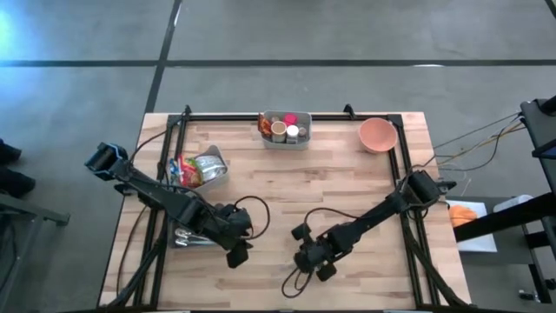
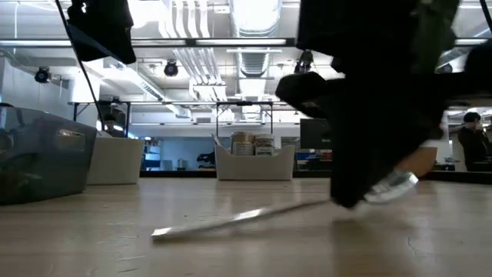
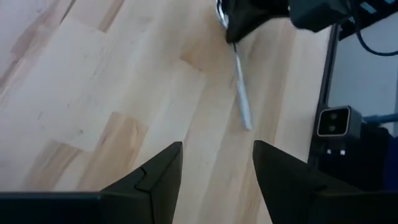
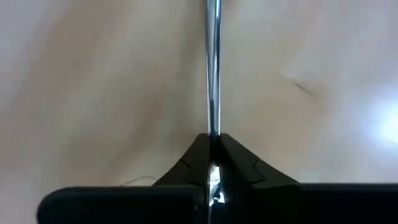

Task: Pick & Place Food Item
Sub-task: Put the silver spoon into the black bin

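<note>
- table (image 1: 287,187) of pale wood carries everything; i see both arms bent low over its front half, so i judge the work is happening there and not at the containers.
- clear bin (image 1: 198,168) with colourful packets sits on the left side, probably the stock of food items; nothing is taken from it at this moment.
- grey tray (image 1: 285,130) with small jars stands at the far edge in the middle, and the pink bowl (image 1: 377,135) is at the far right corner, well apart from both arms. i think the bowl is the place where food should go.
- right gripper (image 4: 212,144) is low on the table, its fingers pressed together on one end of a metal utensil (image 4: 213,74). the long handle lies almost flat on the wood and points away from the wrist; the low view shows a broader shiny end under the gripper, so maybe a spoon for scooping.
- left gripper (image 3: 217,168) waits near, fingers apart with nothing between them, aimed at the free end of the utensil, perhaps to help.
</note>
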`<state>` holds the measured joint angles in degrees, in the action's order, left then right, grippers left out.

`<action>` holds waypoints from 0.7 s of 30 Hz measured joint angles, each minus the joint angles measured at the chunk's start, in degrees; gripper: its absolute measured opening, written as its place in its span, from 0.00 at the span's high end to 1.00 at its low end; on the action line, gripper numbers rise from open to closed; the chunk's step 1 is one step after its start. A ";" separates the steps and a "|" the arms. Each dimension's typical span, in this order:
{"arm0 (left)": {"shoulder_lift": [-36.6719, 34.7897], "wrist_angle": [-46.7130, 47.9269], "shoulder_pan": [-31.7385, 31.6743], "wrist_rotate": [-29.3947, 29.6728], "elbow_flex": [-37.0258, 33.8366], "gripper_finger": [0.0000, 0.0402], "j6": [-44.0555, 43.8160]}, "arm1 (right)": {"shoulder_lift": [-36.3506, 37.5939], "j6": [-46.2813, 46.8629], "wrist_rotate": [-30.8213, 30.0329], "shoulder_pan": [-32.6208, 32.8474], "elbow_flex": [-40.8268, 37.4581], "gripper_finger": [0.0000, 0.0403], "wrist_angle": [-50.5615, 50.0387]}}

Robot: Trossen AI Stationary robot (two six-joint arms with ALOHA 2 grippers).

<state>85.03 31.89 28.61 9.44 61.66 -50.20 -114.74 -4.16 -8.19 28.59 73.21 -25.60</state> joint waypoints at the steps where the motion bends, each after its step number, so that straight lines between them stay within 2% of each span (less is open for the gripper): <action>1: 0.08 0.03 -0.07 -0.04 -0.13 0.50 -0.92 | 0.61 -0.38 -1.48 -0.09 0.27 0.97 -1.38; 5: 0.20 -0.62 -0.37 -0.65 -0.14 0.50 -2.31 | 4.72 -2.22 -6.33 -0.02 0.94 0.97 -3.46; 9: 0.20 -3.66 -0.92 -1.75 -0.14 0.50 -2.33 | 8.04 -6.19 -7.21 0.14 1.51 0.97 -2.93; 21: 0.20 -10.28 -6.09 -14.57 -0.14 0.50 -1.50 | 9.91 -18.72 -11.86 0.14 7.45 0.97 -3.13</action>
<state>85.23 21.61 22.52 -5.13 61.52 -51.70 -104.84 -22.88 -20.05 28.73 80.67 -28.73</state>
